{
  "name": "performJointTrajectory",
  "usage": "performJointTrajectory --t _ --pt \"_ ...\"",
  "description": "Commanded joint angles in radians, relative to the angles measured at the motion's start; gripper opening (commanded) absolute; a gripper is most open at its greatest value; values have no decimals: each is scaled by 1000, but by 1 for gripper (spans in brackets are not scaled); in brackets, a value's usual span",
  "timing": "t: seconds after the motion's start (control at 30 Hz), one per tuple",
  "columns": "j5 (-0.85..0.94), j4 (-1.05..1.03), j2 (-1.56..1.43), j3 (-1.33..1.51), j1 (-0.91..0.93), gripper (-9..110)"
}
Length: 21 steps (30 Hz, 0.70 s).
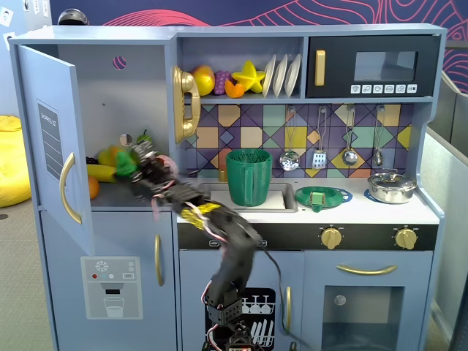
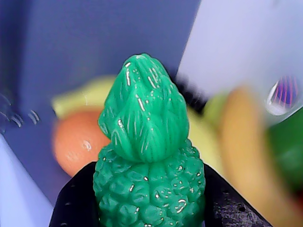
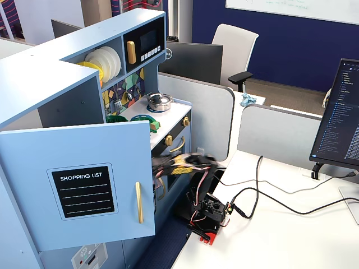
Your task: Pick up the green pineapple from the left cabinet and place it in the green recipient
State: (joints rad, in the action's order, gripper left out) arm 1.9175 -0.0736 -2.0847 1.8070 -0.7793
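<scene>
My gripper (image 1: 137, 167) is shut on the green pineapple (image 1: 126, 162) at the open front of the left cabinet (image 1: 124, 95), just above its shelf. In the wrist view the pineapple (image 2: 149, 156) stands leafy top up between my two black fingers (image 2: 75, 203), and the gripper (image 2: 149, 210) clamps its bumpy body from both sides. The cabinet's blue door (image 1: 51, 139) stands open to the left; in the other fixed view the door (image 3: 78, 185) hides the gripper. The green recipient (image 1: 248, 178) stands upright in the sink, right of the cabinet.
A banana (image 1: 102, 172), an orange (image 1: 93, 187) and other fruit lie in the cabinet behind the pineapple. A gold toy phone (image 1: 186, 102) hangs on the cabinet's right wall. A flat green dish (image 1: 322, 197) and a steel pot (image 1: 391, 186) sit on the counter.
</scene>
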Motion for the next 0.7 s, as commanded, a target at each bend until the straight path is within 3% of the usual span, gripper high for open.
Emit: performJointTrajectory --t 0.0,0.27,0.37,0.67 --pt "5 -55 -356 92 60 0" --pt "-187 -92 -509 52 548 0" --pt "-256 -14 -466 57 704 0" --pt "-377 255 -103 -29 922 0"
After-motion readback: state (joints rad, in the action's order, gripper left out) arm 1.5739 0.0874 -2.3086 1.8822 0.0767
